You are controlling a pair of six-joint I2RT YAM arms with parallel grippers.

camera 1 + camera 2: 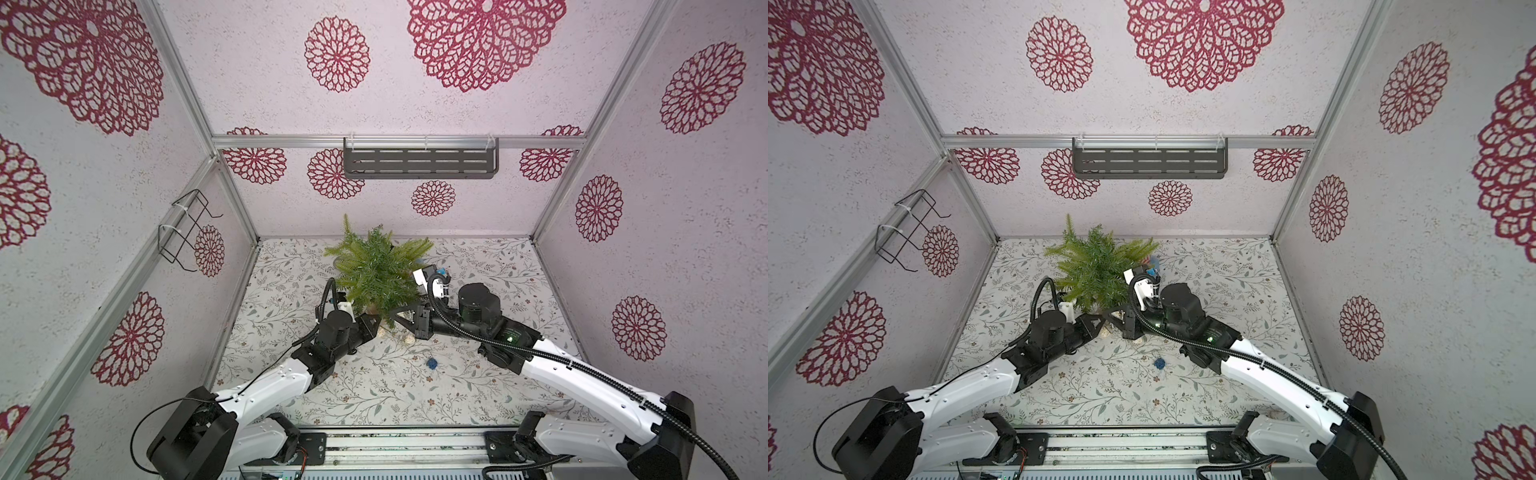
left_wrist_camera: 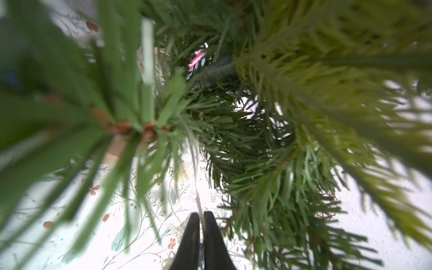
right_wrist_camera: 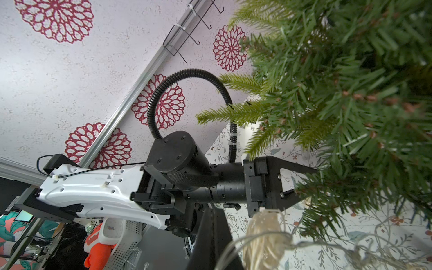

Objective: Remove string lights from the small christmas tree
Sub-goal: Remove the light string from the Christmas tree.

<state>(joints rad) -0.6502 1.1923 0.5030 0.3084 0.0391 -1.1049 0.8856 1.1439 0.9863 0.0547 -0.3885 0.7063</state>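
Observation:
The small christmas tree (image 1: 378, 270) stands at the back middle of the flowered table, green and bushy. My left gripper (image 1: 377, 321) reaches under its front branches from the left. In the left wrist view it (image 2: 202, 216) is shut on the thin clear wire of the string lights (image 2: 198, 201), which runs up into the needles. My right gripper (image 1: 395, 316) comes in from the right, tip to tip with the left one, and is shut. A cream ball (image 3: 264, 236) and its wire hang right beside the right fingers (image 3: 210, 236); whether they pinch the wire I cannot tell. A blue ball (image 1: 432, 363) lies on the table in front.
A dark slotted shelf (image 1: 419, 162) hangs on the back wall and a black wire rack (image 1: 187, 228) on the left wall. Patterned walls close the table on three sides. Both arms cross the front half of the table.

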